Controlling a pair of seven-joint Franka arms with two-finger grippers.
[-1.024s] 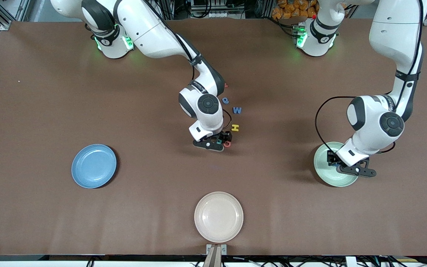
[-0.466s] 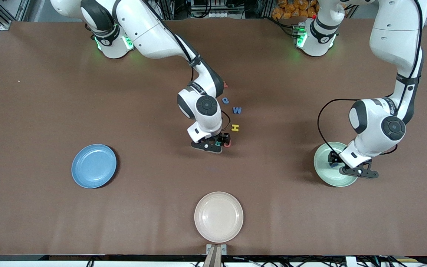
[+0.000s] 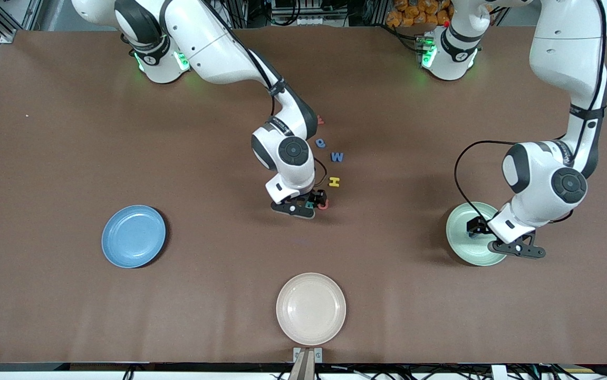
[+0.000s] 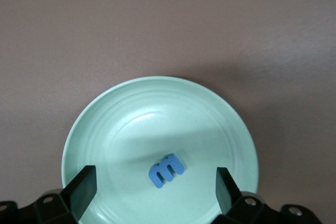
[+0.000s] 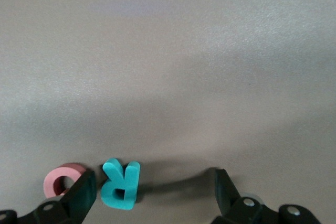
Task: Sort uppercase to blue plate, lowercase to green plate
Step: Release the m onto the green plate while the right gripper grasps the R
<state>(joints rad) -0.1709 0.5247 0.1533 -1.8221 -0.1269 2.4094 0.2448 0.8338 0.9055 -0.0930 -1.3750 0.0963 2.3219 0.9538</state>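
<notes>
Brown table [image 3: 71,132]. Left gripper [image 4: 155,195] over green plate [image 4: 105,129], fingers apart, blue m [image 4: 166,170] lying in plate. Right gripper [image 5: 152,198] down at table centre, fingers apart around teal R [image 5: 121,183]; red Q [image 5: 63,179] partly hidden. Blue plate [image 3: 133,236] bare.

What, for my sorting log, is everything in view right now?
Brown table: one, under everything.
Round light-blue plastic plate: one, toward the right arm's end, empty.
Round cream plastic plate: one, nearest the camera, empty.
Round mint-green plastic plate: one, toward the left arm's end.
Blue foam m: one, in the green plate.
Teal foam R: one, mid-table.
Red foam Q: one, beside R.
Yellow foam H, blue foam W, blue foam e: one each, successively farther than Q.
Left gripper: open, over the green plate.
Right gripper: open, R between its fingers.
</notes>
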